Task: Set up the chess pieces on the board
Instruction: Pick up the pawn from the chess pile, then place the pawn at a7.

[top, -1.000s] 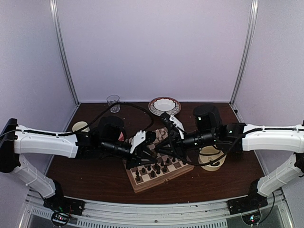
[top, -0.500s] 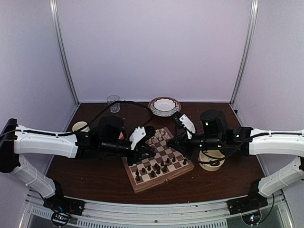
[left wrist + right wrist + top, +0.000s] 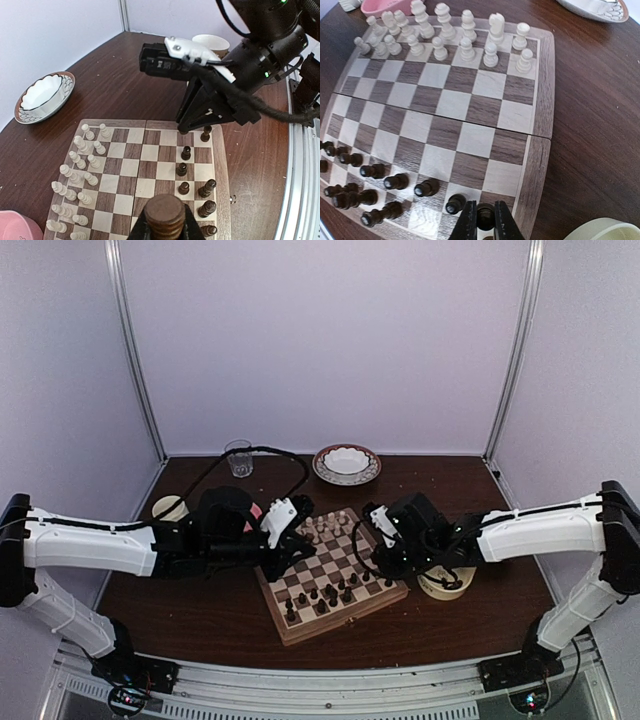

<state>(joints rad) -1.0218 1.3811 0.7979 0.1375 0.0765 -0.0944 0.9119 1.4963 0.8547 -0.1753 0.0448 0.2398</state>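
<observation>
The board (image 3: 335, 562) lies on the worktop (image 3: 200, 610) at the middle of the top view, turned a little askew. In the right wrist view, pale chessmen (image 3: 465, 37) stand in two rows along its 12 o'clock edge. The dark chess pieces (image 3: 395, 181) stand in two ragged rows along the edge toward 7 o'clock.

The right claw (image 3: 485, 221) sits at 6 o'clock in its own view. Its jaws are clamped on a small dark piece (image 3: 485, 214), which is in line with the front dark row, at the end nearest the board's plain border. Whether that piece rests on its square or hangs just above it cannot be told.

The left claw (image 3: 164, 226) is clamped on a round-topped dark piece (image 3: 164, 209) at 6 o'clock in the left wrist view, over the near rows of the board. The foot of this piece is hidden.

From the board, a scalloped bowl (image 3: 347, 462) stands at 12 o'clock and a glass (image 3: 238, 457) at 11 o'clock. One cream cup (image 3: 445, 583) sits at 3 o'clock, partly under the right arm. Another cream cup (image 3: 170, 507) sits at 9 o'clock, behind the left arm.
</observation>
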